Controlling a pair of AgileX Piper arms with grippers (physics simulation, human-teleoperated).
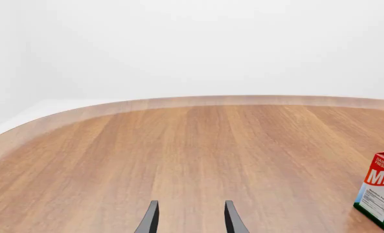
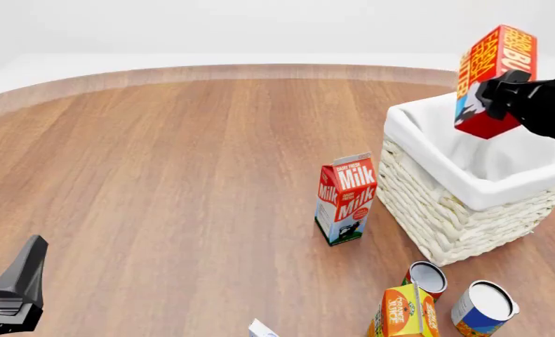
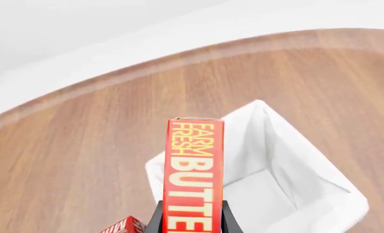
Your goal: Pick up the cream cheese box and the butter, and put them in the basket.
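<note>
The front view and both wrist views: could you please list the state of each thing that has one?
butter: held aloft, tilted, over the basket
basket: upright, nothing visible inside
right pincer: shut on the butter
left pincer: open, holding nothing
Milk carton: upright on the table
orange juice carton: upright
two cans: upright

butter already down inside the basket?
No. The butter is held in the air by the right gripper, above the basket.
</note>
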